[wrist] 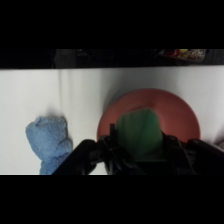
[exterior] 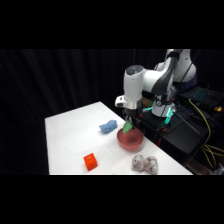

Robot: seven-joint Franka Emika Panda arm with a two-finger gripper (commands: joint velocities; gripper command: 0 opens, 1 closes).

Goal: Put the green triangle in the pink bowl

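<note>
One white arm reaches in from the far right, and its gripper (exterior: 130,120) hangs directly over the pink bowl (exterior: 131,143). The fingers (wrist: 111,145) are opening to let go of the green triangle (exterior: 128,127), one on each side of it, and the block is in the air just above the bowl's rim and does not touch the bowl. From the wrist view the green triangle (wrist: 140,132) covers the near part of the pink bowl (wrist: 175,112), with the bowl's red inside showing around it on the far side and to both sides.

Counting what lies on the white surface (exterior: 70,135): one bowl, one blue soft toy, one orange-red block (exterior: 90,161) and one whitish-grey lumpy cluster (exterior: 144,163). With the green one in the fingers, that makes two small blocks in all.

The blue soft toy sits just beside the bowl, towards the back of the surface; in the wrist view the blue soft toy is clear of the bowl's rim, with bare surface between them. The orange-red block stands alone near the front edge, well apart from the bowl. The lumpy cluster lies near the bowl at the front right corner.
</note>
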